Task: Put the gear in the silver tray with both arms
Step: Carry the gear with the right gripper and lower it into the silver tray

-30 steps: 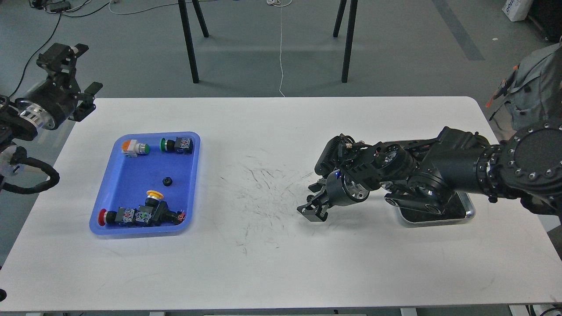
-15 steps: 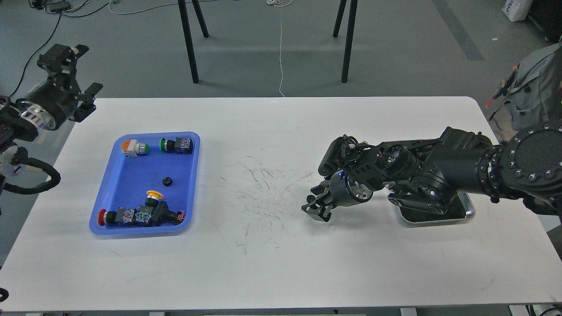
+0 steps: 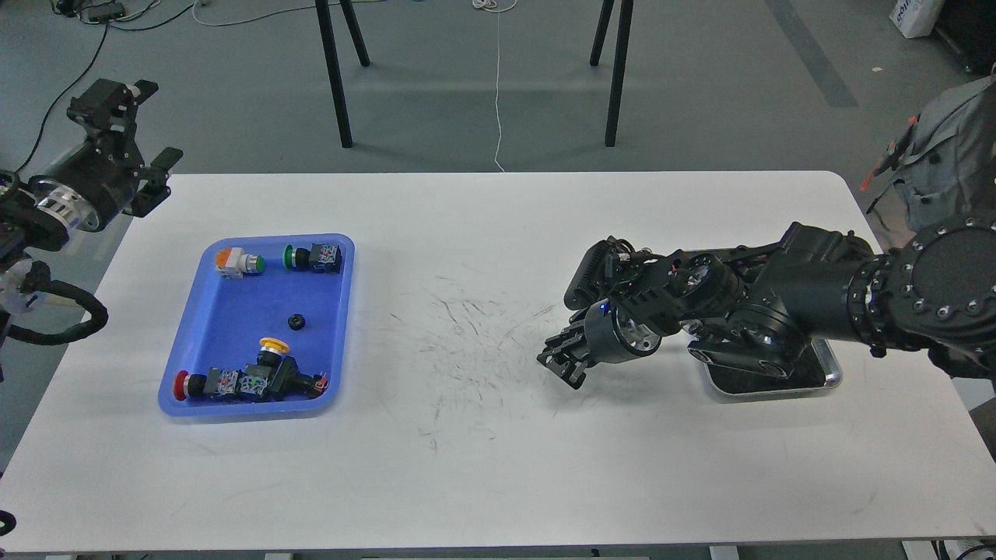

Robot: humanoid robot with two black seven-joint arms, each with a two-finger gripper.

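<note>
My right gripper [image 3: 562, 362] hovers low over the scuffed middle of the white table, left of the silver tray. Its fingers are closed together on a small black gear that barely shows between them. The silver tray [image 3: 831, 376] lies at the right, mostly hidden under my right arm; only its front rim and dark bottom show. Another small black gear [image 3: 296, 320] lies in the blue tray [image 3: 204, 342]. My left gripper [image 3: 146, 128] is open and empty, raised beyond the table's far left corner.
The blue tray at the left also holds several push-button switches with green [image 3: 289, 256], yellow [image 3: 274, 344] and red [image 3: 180, 384] caps. Black table legs [image 3: 334, 74] stand behind the table. A grey backpack [image 3: 949, 148] sits past the right edge.
My right gripper's fingers have closed from open onto the gear on the table, and the gripper has stayed nearly in place. The left arm has barely moved.
</note>
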